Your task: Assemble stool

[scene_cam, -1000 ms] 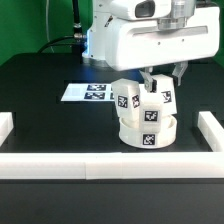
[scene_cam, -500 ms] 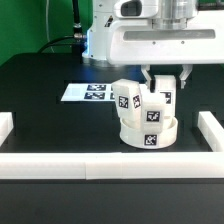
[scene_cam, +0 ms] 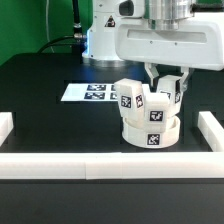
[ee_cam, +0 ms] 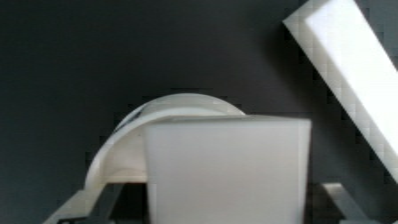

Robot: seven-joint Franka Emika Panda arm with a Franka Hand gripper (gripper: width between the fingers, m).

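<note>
The stool's round white seat disc (scene_cam: pixel 150 134) lies on the black table with its sockets up. Three tagged white block legs stand in it: one at the exterior view's left (scene_cam: pixel 128 98), one in front (scene_cam: pixel 155 112), and one at the back right (scene_cam: pixel 169 96). My gripper (scene_cam: pixel 166 86) comes down from above and is shut on that back right leg. In the wrist view the held leg (ee_cam: pixel 228 160) fills the space between my dark fingers (ee_cam: pixel 338 203), with the seat disc's curved edge (ee_cam: pixel 146 125) behind it.
The marker board (scene_cam: pixel 90 92) lies flat behind the stool, towards the exterior view's left. White border rails run along the front (scene_cam: pixel 110 166), the left (scene_cam: pixel 5 126) and the right (scene_cam: pixel 212 126). One rail (ee_cam: pixel 347 60) shows in the wrist view.
My hand has twisted about its upright axis and shifted slightly towards the exterior view's right, with the back right leg still gripped. The seat disc and the other legs have moved slightly to the right too.
</note>
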